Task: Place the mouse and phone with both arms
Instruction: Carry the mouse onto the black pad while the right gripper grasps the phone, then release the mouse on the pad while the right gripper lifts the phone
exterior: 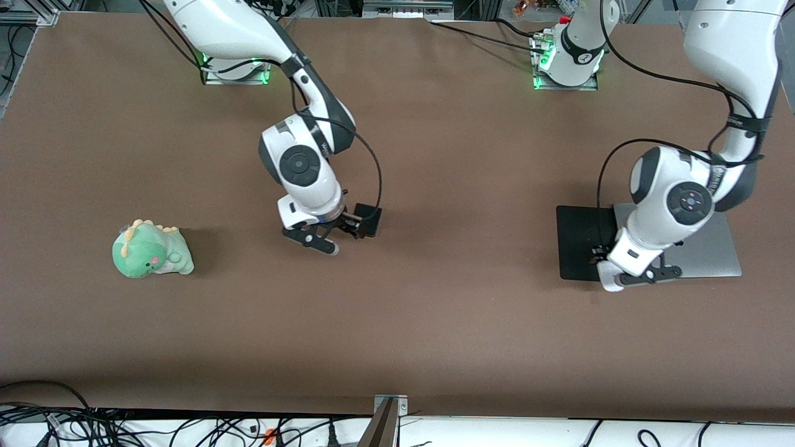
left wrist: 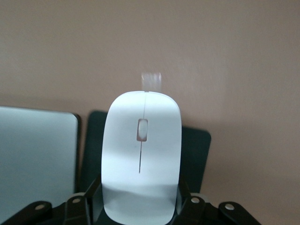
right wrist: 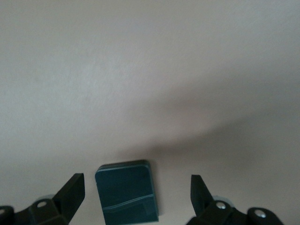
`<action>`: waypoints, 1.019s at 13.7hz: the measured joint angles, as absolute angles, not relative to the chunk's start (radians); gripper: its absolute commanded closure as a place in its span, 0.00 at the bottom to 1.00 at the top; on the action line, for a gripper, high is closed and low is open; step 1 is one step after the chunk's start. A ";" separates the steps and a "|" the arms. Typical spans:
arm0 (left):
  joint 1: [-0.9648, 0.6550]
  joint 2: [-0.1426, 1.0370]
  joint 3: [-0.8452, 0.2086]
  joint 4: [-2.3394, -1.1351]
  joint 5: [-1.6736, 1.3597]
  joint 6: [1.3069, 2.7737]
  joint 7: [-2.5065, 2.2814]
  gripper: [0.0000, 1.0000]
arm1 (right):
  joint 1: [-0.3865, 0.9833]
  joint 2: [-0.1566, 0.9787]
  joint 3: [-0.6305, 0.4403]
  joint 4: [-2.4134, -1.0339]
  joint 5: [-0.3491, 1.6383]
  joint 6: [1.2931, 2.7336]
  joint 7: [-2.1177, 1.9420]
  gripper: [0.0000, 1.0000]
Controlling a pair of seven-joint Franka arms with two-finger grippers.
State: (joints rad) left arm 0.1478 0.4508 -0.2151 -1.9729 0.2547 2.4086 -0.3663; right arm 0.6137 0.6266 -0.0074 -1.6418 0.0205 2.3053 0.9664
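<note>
Mouse: the white mouse (left wrist: 141, 159) sits between the fingers of the left gripper (left wrist: 140, 206), which are closed on its sides near its rear end; in the left wrist view its grey middle line and scroll slot face the camera. It is held over the black pad (exterior: 577, 242) at the left arm's end of the table. In the front view the arm's wrist hides only part of the mouse.

Phone: the small dark slab, the phone (right wrist: 126, 192), lies flat on the brown table (exterior: 435, 310) near its middle. In the right wrist view it lies between the two spread fingers (right wrist: 70, 192) of the right gripper (exterior: 329, 239), and neither finger touches it.

Left gripper: clenched on the mouse, low over the pad's edge nearest the front camera.

Right gripper: released, fingers wide apart, low over the table with the phone between them.

Black pad: a thin dark rectangle flat on the table, with a grey slab, seemingly a closed laptop (exterior: 708, 251), just beside it toward the table's end.

Plush toy: a green dinosaur toy (exterior: 151, 249) sits on the table toward the right arm's end, well apart from the right gripper.
</note>
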 measured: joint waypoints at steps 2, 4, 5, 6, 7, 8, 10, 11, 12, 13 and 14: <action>0.146 0.438 -0.218 -2.082 0.255 2.514 -0.366 0.36 | 0.636 0.647 -0.008 -1.647 -0.015 2.342 0.973 0.00; 0.152 0.438 -0.214 -2.173 0.255 2.617 -0.366 0.36 | 0.649 0.666 -0.009 -1.664 -0.037 2.396 0.974 0.00; 0.157 0.438 -0.211 -2.198 0.257 2.638 -0.366 0.36 | 0.660 0.676 -0.009 -1.677 -0.042 2.427 0.974 0.00; 0.162 0.439 -0.208 -2.211 0.266 2.650 -0.365 0.36 | 0.674 0.687 -0.010 -1.688 -0.044 2.455 0.974 0.00; 0.170 0.440 -0.207 -2.217 0.277 2.659 -0.365 0.35 | 0.689 0.699 -0.010 -1.696 -0.045 2.474 0.974 0.00; 0.178 0.442 -0.206 -2.219 0.280 2.664 -0.365 0.34 | 0.704 0.710 -0.015 -1.701 -0.049 2.491 0.974 0.00; 0.187 0.444 -0.205 -2.220 0.282 2.669 -0.364 0.31 | 0.725 0.727 -0.026 -1.715 -0.087 2.522 0.974 0.00; 0.187 0.445 -0.205 -2.220 0.282 2.669 -0.364 0.27 | 0.727 0.729 -0.029 -1.728 -0.104 2.534 0.974 0.00; 0.187 0.447 -0.204 -2.219 0.289 2.670 -0.364 0.21 | 0.727 0.730 -0.029 -1.741 -0.113 2.543 0.974 0.00; 0.187 0.453 -0.204 -2.217 0.305 2.671 -0.364 0.13 | 0.728 0.729 -0.030 -1.744 -0.118 2.549 0.974 0.00; 0.187 0.460 -0.204 -2.213 0.314 2.672 -0.365 0.02 | 0.730 0.728 -0.031 -1.744 -0.119 2.549 0.974 0.00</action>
State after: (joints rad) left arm 0.1868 0.4601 -0.2043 -2.2130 0.3138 2.6725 -0.3645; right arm 0.7295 0.7284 -0.0306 -1.7441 -0.1185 2.5486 0.9741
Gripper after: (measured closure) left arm 0.216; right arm 0.000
